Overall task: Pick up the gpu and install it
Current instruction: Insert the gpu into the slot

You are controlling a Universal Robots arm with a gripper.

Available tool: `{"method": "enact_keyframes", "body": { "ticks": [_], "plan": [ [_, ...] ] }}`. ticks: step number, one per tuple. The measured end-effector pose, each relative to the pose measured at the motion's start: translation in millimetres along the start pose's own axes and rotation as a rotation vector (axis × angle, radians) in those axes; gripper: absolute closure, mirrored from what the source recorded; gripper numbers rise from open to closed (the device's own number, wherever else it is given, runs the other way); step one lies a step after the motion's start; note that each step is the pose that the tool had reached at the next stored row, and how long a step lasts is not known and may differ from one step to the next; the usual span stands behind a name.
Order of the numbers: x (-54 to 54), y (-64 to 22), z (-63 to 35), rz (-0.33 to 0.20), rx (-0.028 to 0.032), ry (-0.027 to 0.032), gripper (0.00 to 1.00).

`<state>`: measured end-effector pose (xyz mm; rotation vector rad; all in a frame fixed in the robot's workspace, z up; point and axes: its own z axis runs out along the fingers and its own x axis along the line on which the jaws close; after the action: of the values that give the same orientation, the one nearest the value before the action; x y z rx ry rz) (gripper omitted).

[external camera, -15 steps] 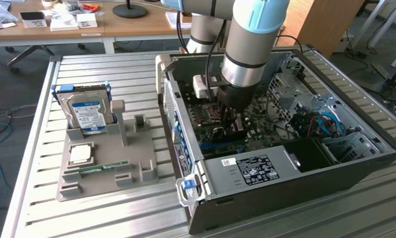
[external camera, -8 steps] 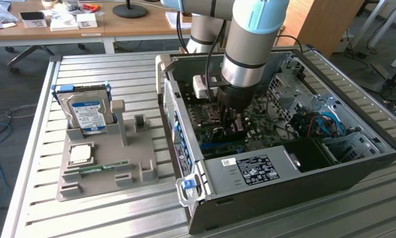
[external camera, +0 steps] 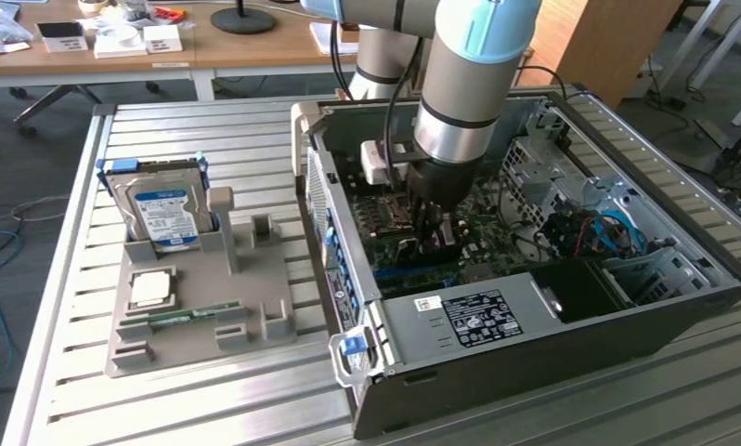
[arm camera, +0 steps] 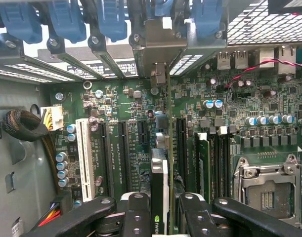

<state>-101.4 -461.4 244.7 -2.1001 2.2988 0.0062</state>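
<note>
In the exterior view the arm [external camera: 470, 84] runs out past the picture's edge, and its wrist hides the tool's [external camera: 430, 232] fingertips and most of the gpu [external camera: 410, 249] below them inside the computer case [external camera: 668, 307]. In the wrist view the gpu [arm camera: 159, 197] shows edge-on, its near end cut off between the tool's fingers [arm camera: 136, 217]; its fan face is hidden.

**Camera Placement**

The exterior view looked down obliquely from well above onto the open computer case [external camera: 668, 307]. The wrist view faced the motherboard [arm camera: 141, 113] at close range. Both shared the case interior.
</note>
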Motion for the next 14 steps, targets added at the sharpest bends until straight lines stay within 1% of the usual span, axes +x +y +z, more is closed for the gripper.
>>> {"method": "enact_keyframes", "body": {
  "ticks": [8, 11, 14],
  "plan": [
    [0.1, 0.0, -0.9, 0.0, -0.0002, 0.0006, 0.73],
    [0.1, 0.0, -1.0, -0.009, -0.0009, -0.0038, 0.73],
    [0.4, -0.1, -0.9, -0.017, -0.0011, -0.0052, 0.73]
  ]
}}
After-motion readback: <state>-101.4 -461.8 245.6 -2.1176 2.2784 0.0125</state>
